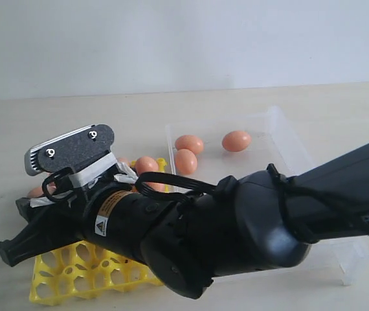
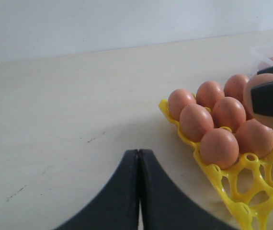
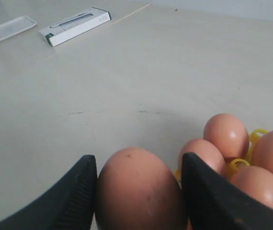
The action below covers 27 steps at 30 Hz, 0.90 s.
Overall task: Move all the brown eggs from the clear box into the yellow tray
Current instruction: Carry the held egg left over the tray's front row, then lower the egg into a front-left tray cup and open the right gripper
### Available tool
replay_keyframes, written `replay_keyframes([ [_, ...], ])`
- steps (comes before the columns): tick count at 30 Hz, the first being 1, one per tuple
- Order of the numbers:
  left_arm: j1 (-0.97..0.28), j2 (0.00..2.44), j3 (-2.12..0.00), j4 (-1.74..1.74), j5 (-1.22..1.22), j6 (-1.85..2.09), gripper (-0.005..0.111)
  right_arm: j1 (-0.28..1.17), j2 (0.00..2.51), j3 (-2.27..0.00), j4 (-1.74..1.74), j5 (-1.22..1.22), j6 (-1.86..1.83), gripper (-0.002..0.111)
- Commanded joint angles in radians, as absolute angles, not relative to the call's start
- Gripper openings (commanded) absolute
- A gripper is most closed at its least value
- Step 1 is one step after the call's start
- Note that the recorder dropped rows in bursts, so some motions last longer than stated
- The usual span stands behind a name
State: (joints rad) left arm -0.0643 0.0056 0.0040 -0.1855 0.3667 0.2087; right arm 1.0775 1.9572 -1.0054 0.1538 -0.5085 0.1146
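Gripping a brown egg (image 3: 139, 189) between its two black fingers (image 3: 76, 191), the right gripper (image 3: 138, 160) stands wide, the shell filling the gap from one finger to the other. This egg's long axis runs along the fingers, with one rounded end pointing out past their tips. The left gripper (image 2: 139, 160) is closed, finger against finger with nothing between, well above the pale table (image 2: 69, 110).

The exterior view puts the tray at the lower left of the frame, largely covered by the right arm (image 1: 236, 220), which reaches in from the right edge. The clear box (image 1: 288, 133) sits right of centre and reaches from the upper half down to near the bottom of the frame. Three loose eggs (image 1: 236, 140) lie in its far end — two with their long axes roughly across the frame, the third more up-and-down.

Only the left wrist view shows how the tray is filled: seven tray eggs (image 2: 219, 147) stand on end in neighbouring cups at one corner, long axes upright, with bare yellow cups (image 2: 270, 191) beside them. That view also catches the gripped egg against a black finger next to those rows. Only the right wrist view shows a white rectangular box (image 3: 76, 26) and a flat clear case (image 3: 7, 29) — both lying well apart from the tray on the table.
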Motion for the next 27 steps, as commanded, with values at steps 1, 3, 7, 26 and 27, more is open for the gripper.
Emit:
replay_keyframes([
  [1, -0.069, 0.0, 0.0, -0.186, 0.357, 0.206, 0.0, 1.082, 1.981, -1.028, 0.128, -0.504, 0.167, 0.0],
  [3, -0.069, 0.0, 0.0, -0.186, 0.357, 0.206, 0.0, 1.082, 1.994, -1.028, 0.128, -0.504, 0.202, 0.0],
  [7, -0.069, 0.0, 0.0, -0.186, 0.357, 0.206, 0.0, 1.082, 2.01, -1.028, 0.128, -0.504, 0.232, 0.0],
  [26, -0.069, 0.0, 0.0, -0.186, 0.357, 0.206, 0.0, 1.082, 2.04, -1.046, 0.076, -0.504, 0.404, 0.0],
  [27, -0.069, 0.0, 0.0, -0.186, 0.357, 0.206, 0.0, 1.082, 2.042, -1.046, 0.076, -0.504, 0.412, 0.0],
])
